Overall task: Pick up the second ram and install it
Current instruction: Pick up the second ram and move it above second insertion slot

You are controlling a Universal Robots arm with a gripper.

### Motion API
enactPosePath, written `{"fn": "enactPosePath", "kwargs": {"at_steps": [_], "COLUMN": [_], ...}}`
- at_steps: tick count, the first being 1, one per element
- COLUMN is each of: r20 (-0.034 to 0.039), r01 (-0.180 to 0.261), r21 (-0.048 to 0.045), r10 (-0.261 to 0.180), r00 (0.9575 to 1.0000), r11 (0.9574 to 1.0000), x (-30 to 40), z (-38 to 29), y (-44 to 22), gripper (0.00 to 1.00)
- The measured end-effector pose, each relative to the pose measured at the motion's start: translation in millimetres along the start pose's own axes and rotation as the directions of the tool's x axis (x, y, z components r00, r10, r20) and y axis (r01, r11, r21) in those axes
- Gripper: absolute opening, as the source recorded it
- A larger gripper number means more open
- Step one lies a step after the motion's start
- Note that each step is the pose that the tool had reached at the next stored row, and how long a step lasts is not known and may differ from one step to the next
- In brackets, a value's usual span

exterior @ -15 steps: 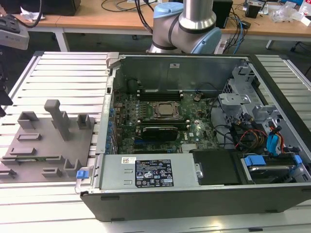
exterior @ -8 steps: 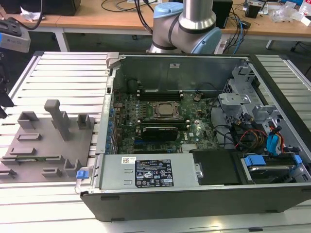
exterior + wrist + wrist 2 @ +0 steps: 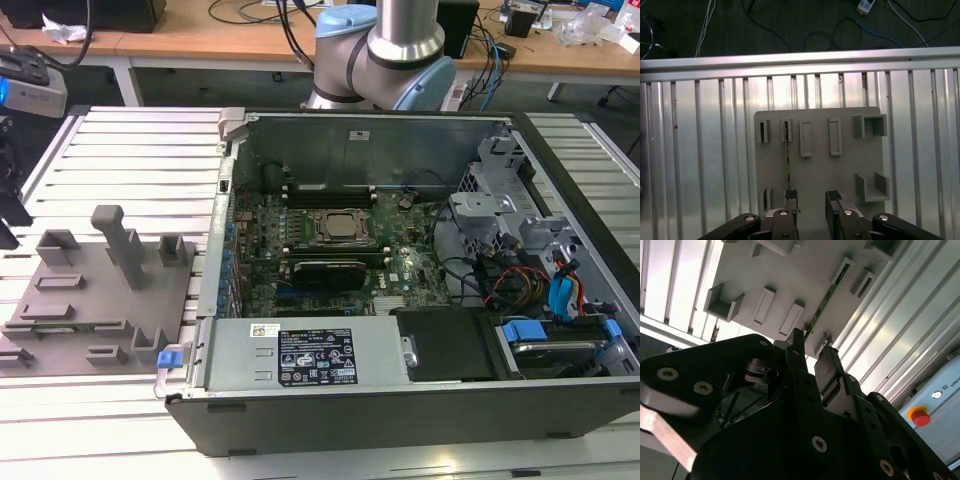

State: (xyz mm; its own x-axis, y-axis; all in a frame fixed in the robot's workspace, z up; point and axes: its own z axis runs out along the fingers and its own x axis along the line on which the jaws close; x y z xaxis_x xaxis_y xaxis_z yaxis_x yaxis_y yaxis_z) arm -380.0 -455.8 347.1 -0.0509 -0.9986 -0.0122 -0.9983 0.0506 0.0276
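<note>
On the grey fixture tray (image 3: pixel 840 170), the second ram (image 3: pixel 787 160) stands on its long edge, so it reads as a thin green line with small dark parts along it. It spans two of the tray's narrow raised slots, one at each end. In the second wrist view the ram (image 3: pixel 825 297) is the same narrow green strip, running slantwise across the tray (image 3: pixel 805 275) toward the fingertips. No bend or tilt visible.

Gripper (image 3: pixel 812 195) hangs over the tray edge nearest the camera, jaws parted with a clear gap and nothing held between them. Black fingers (image 3: pixel 832 202) have flat pads. The ram's near end lines up with one finger, not with the gap. Cannot tell whether that finger touches the stick. In the second wrist view the gripper (image 3: pixel 812 342) shows the same spread, with both tips just beside the ram's near end.

Tray sits flat on a slatted aluminium table (image 3: pixel 700 150), with empty pockets and brackets on either side of the ram.

Exterior view: tray (image 3: pixel 90 300) lies at the exterior view's left, just beside an open computer case (image 3: pixel 400 435). Motherboard (image 3: pixel 300 230) is exposed inside the case. Robot arm (image 3: pixel 385 50) rises behind the case.
</note>
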Motion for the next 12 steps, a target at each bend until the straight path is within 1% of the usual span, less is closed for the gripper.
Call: {"fn": "enactPosePath", "kwargs": {"at_steps": [3, 12], "r20": [0.0000, 0.0000], "r01": [0.000, 0.000], "r21": [0.0000, 0.0000], "r10": [0.000, 0.000], "r00": [1.0000, 1.0000], "r11": [1.0000, 1.0000], "x": [0.0, 0.2], "z": [2.0, 11.7], "y": [0.0, -0.3], "gripper": [0.36, 0.36]}}
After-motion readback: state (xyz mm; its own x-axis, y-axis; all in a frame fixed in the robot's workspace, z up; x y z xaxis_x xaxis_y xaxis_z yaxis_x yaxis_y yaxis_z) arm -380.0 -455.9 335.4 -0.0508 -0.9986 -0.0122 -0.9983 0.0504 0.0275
